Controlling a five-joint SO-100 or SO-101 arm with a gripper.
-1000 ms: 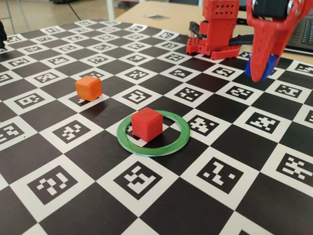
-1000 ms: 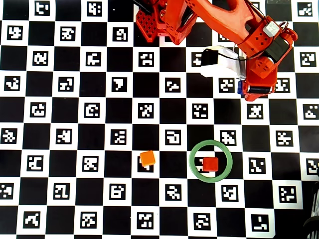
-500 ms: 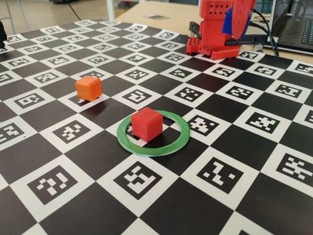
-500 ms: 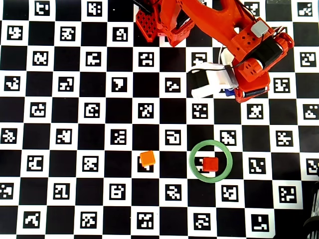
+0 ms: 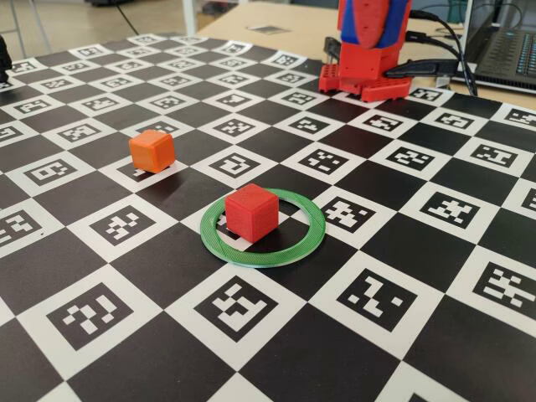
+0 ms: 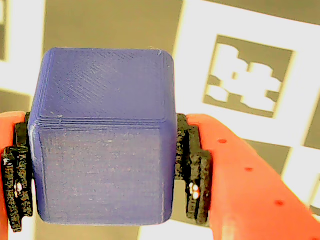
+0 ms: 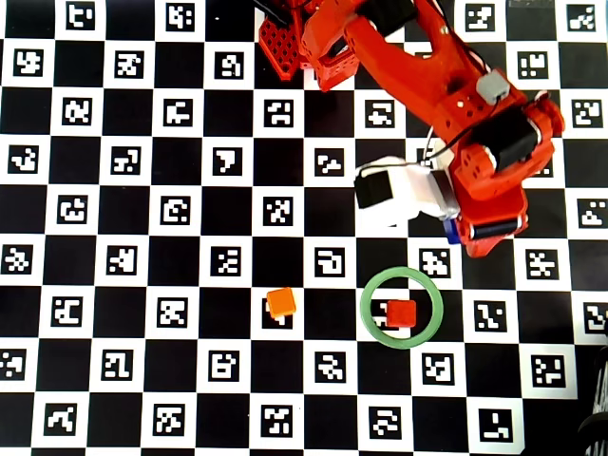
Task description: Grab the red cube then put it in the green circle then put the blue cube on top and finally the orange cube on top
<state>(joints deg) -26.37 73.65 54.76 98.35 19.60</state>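
The tool (image 6: 105, 185) is clamped on the blue cube (image 6: 102, 135); in the wrist view the black pads (image 6: 194, 182) press its two opposite side walls, and the cube sits square between them, filling about a third of that view; in the overhead view only a sliver of blue (image 7: 452, 231) shows under the arm, up and to the right of the green circle (image 7: 372, 323) and well above the worktop (image 7: 152, 285). The red cube (image 7: 401, 313) lies inside the green circle, about at its centre; the orange cube (image 7: 280, 303) rests to the left of the circle, apart from it.

The risks, as I judge them: the red top face is no wider than the blue cube, so a small offset at release would leave it overhanging and it would tip off; a descent too low or skewed could shove the red cube against the ring; the loose ring could slide too.
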